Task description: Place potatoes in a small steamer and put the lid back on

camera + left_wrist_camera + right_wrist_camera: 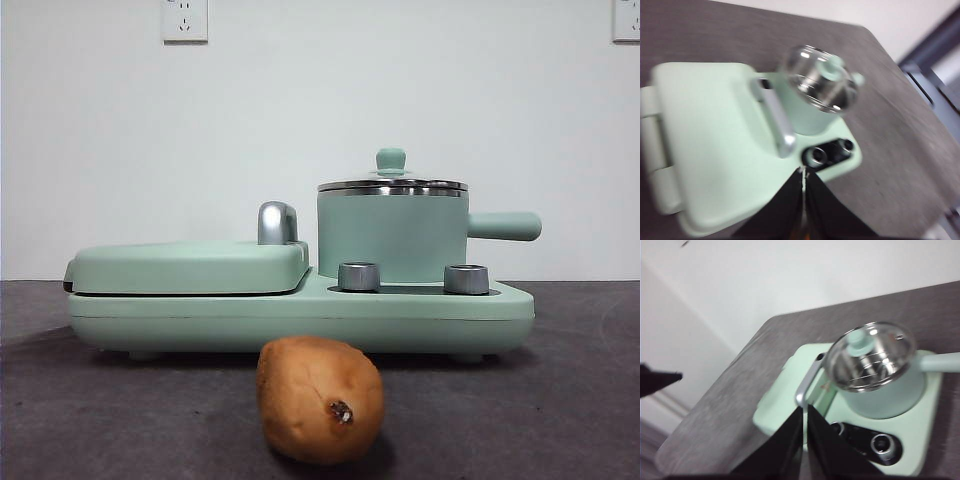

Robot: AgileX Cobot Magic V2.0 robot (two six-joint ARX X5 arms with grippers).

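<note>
The brown-orange potato (320, 400) lies on the dark table in front of the cooker, its dark spot facing the front camera. The mint-green steamer pot (392, 238) stands on the right of the cooker with its handle to the right. The glass lid (392, 185) sits on it. Pot and lid also show in the left wrist view (822, 85) and the right wrist view (871, 360). My left gripper (803, 192) is shut and empty, high above the cooker's front. My right gripper (805, 432) is shut and empty, also high above. Neither shows in the front view.
The flat griddle cover (190, 266) with its chrome handle (277, 222) fills the cooker's left half. Two steel knobs (359, 276) stand on the cooker base (300, 318) in front of the pot. A black tip (660, 380) shows at the side of the right wrist view.
</note>
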